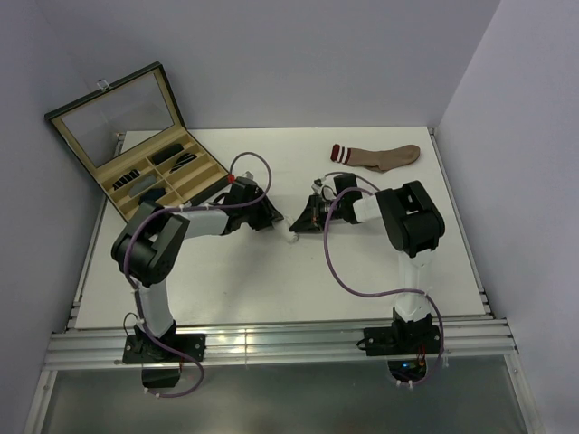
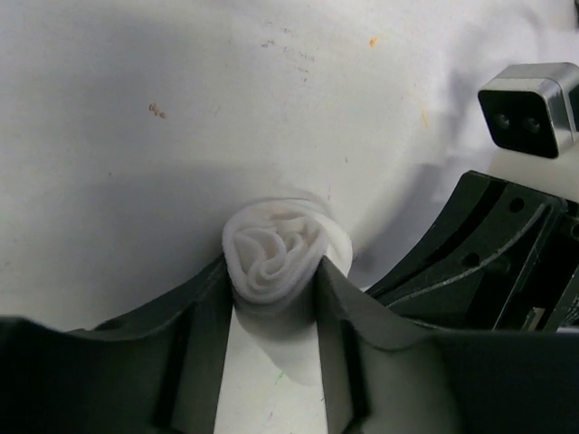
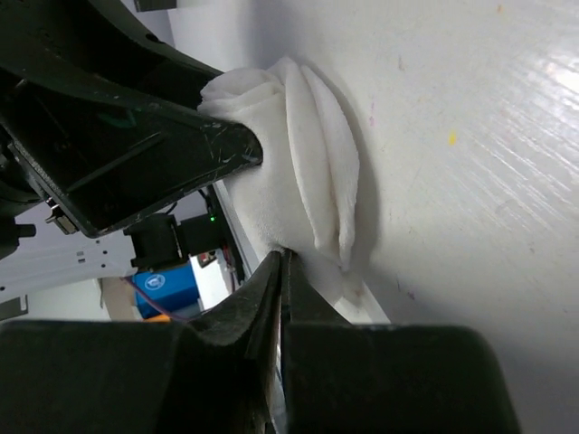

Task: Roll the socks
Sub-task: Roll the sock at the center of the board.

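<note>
The rolled white sock [image 2: 276,242] is held by the left gripper [image 2: 274,271], mid-picture. The right gripper [image 3: 282,260] is seen closed at its edge.

— What does the sock [image 2: 276,258] feel like?
— Soft white cloth, matt, with a fine knit.
— And your own parts?
— My left fingers [image 2: 194,334] are dark matt plastic, scratched near the tips. My other wrist's camera [image 2: 534,108] has a silvery, metal-looking shell.
— The table [image 2: 181,117]?
— White and smooth with a slight sheen, streaked and speckled. The brown sock [image 1: 380,156] is matt cloth too.
</note>
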